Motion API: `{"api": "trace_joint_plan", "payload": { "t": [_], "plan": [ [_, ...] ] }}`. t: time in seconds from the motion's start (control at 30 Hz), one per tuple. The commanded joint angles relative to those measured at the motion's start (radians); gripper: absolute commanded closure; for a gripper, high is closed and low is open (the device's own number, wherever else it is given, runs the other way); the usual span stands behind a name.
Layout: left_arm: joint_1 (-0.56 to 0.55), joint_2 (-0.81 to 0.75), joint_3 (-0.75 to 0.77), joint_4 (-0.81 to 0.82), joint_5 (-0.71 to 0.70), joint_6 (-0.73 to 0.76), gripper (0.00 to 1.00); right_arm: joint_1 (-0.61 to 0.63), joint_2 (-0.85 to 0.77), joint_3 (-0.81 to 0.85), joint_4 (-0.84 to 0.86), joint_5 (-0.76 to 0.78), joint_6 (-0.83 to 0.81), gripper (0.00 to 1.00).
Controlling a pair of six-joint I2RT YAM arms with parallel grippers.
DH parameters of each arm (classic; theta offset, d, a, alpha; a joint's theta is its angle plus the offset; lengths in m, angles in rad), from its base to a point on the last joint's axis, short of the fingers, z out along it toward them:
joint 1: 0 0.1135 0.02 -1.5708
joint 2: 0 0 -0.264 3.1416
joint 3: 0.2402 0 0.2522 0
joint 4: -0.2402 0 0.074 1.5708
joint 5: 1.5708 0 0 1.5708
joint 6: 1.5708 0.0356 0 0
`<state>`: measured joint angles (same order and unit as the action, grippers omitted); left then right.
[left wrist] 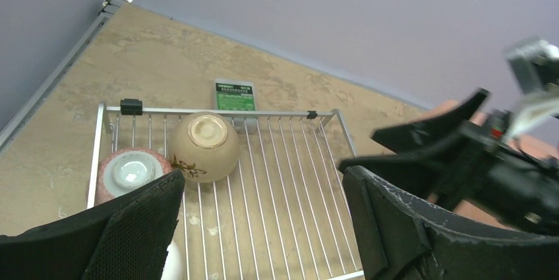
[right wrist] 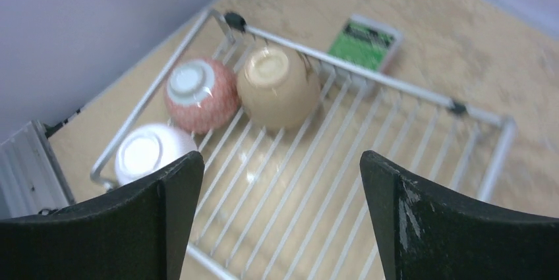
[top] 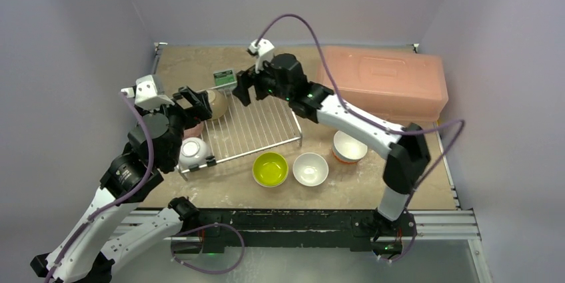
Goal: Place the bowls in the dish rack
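The silver wire dish rack (top: 256, 126) lies left of centre. Three bowls sit upside down along its left side: a beige bowl (top: 218, 103), an orange patterned bowl (right wrist: 198, 95) and a white bowl (top: 192, 152). On the table in front of the rack stand a lime-green bowl (top: 270, 168), a white bowl (top: 310, 168) and an orange bowl with a white inside (top: 350, 146). My left gripper (left wrist: 264, 178) hangs open over the rack's left part, empty. My right gripper (right wrist: 280, 158) is open and empty above the rack's bare wires (right wrist: 310, 181), near the beige bowl (right wrist: 277, 85).
A small green box (top: 224, 78) stands just behind the rack's far rail (left wrist: 217, 111). A pink translucent plastic box (top: 386, 80) fills the back right of the table. Walls close in the left, back and right sides.
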<state>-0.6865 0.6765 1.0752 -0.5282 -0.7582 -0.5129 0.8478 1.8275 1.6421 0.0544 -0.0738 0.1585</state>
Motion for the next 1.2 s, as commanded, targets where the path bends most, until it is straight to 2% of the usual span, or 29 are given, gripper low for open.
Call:
{"api": "trace_joint_plan", "payload": {
  "t": [0.0, 0.07, 0.2, 0.27, 0.4, 0.5, 0.67, 0.8, 0.97, 1.1, 1.17],
  "plan": [
    [0.001, -0.011, 0.011, -0.039, 0.053, -0.023, 0.09, -0.002, -0.205, -0.197, -0.176, 0.191, 0.123, 0.10],
    [0.002, -0.019, 0.002, -0.042, 0.059, -0.042, 0.09, -0.003, -0.270, -0.273, -0.269, 0.259, 0.159, 0.10],
    [0.002, -0.026, -0.037, -0.034, 0.079, -0.063, 0.09, -0.003, -0.369, -0.419, -0.419, 0.283, 0.208, 0.22],
    [0.002, -0.021, -0.063, -0.026, 0.090, -0.078, 0.10, -0.003, -0.437, -0.516, -0.429, 0.287, 0.239, 0.27],
    [0.001, 0.009, -0.106, -0.005, 0.115, -0.102, 0.10, -0.001, -0.580, -0.705, -0.377, 0.269, 0.288, 0.28],
    [0.002, 0.037, -0.126, 0.016, 0.106, -0.131, 0.10, 0.000, -0.650, -0.785, -0.385, 0.230, 0.329, 0.32],
    [0.002, 0.076, -0.143, 0.059, 0.109, -0.169, 0.10, 0.006, -0.724, -0.861, -0.351, 0.156, 0.341, 0.41],
    [0.001, 0.099, -0.147, 0.071, 0.142, -0.170, 0.10, 0.050, -0.757, -0.888, -0.312, 0.056, 0.285, 0.38],
    [0.002, 0.126, -0.144, 0.045, 0.142, -0.168, 0.10, 0.081, -0.746, -0.912, -0.322, 0.070, 0.288, 0.39],
    [0.001, 0.139, -0.146, 0.041, 0.131, -0.174, 0.10, 0.109, -0.727, -0.938, -0.302, 0.060, 0.293, 0.52],
    [0.001, 0.151, -0.150, 0.041, 0.142, -0.168, 0.10, 0.134, -0.719, -0.942, -0.298, 0.061, 0.292, 0.54]
  ]
}}
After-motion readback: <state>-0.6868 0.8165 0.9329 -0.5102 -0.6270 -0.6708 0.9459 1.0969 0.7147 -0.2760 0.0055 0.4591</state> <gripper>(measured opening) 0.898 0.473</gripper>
